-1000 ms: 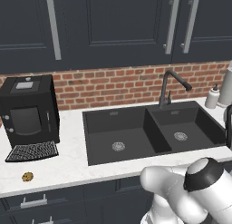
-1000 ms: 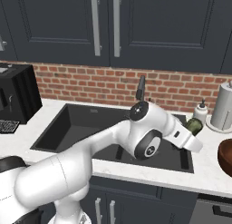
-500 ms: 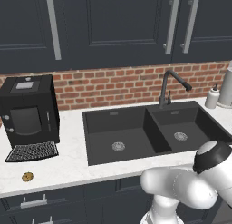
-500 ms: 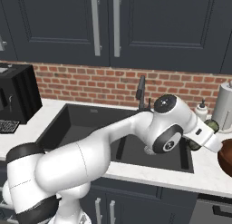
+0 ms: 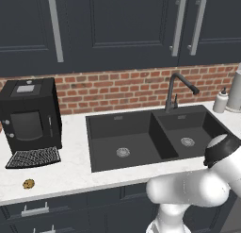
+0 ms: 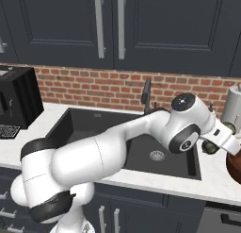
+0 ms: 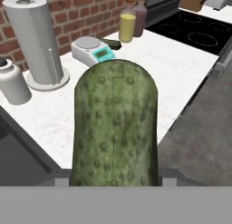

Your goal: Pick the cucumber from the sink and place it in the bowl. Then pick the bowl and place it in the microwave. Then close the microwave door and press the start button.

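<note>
From left to right: a black coffee machine (image 5: 29, 114) stands on the white desk (image 5: 70, 168), then the black double sink (image 5: 141, 137) under its curved faucet (image 5: 179, 88). Past the sink's right edge, the gripper (image 6: 217, 138) holds the cucumber (image 7: 115, 128) clamped between its part-open jaws, above the desk. The reddish-brown bowl (image 6: 234, 165) sits just right.

bumpy green cucumber (image 7: 116, 128) upright, bowl (image 6: 234, 167) beside
</note>
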